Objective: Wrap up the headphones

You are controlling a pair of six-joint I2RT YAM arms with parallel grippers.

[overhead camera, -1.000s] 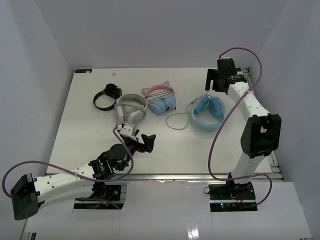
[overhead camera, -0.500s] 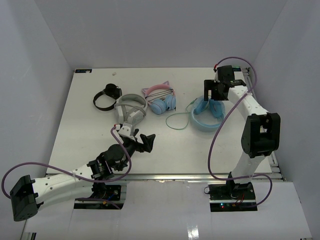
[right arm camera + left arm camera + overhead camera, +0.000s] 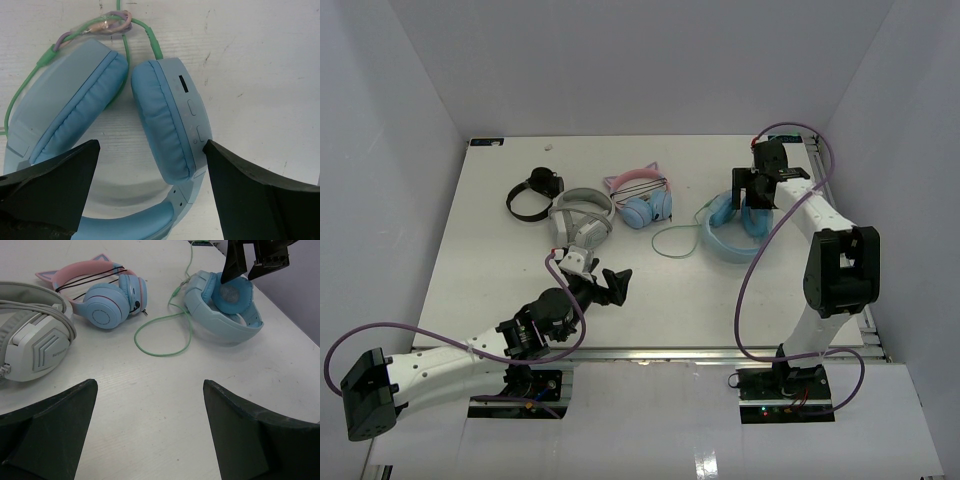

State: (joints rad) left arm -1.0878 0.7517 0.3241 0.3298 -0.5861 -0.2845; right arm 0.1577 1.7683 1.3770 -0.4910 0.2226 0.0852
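The light-blue headphones (image 3: 732, 228) lie flat at the right of the table, cups folded together (image 3: 165, 125). Their pale-green cable (image 3: 672, 240) loops loose to the left, with a bundled bit at the cups (image 3: 107, 24). My right gripper (image 3: 752, 192) hangs open just above the cups. In the right wrist view its jaws (image 3: 150, 144) straddle one padded cup with nothing gripped. My left gripper (image 3: 608, 283) stands open well above bare table near the front. From the left wrist view (image 3: 150, 386) it faces the headphones (image 3: 225, 307) and the cable loop (image 3: 165, 337).
A pink cat-ear pair with blue cups (image 3: 642, 197) lies left of the cable. A grey-white pair (image 3: 582, 215) sits beside it, close ahead of my left gripper. A black pair (image 3: 533, 193) lies at the far left. Walls close the table on three sides.
My right gripper has come from the table's back right corner forward and down over the headphone cups, still open. The left arm has barely shifted.
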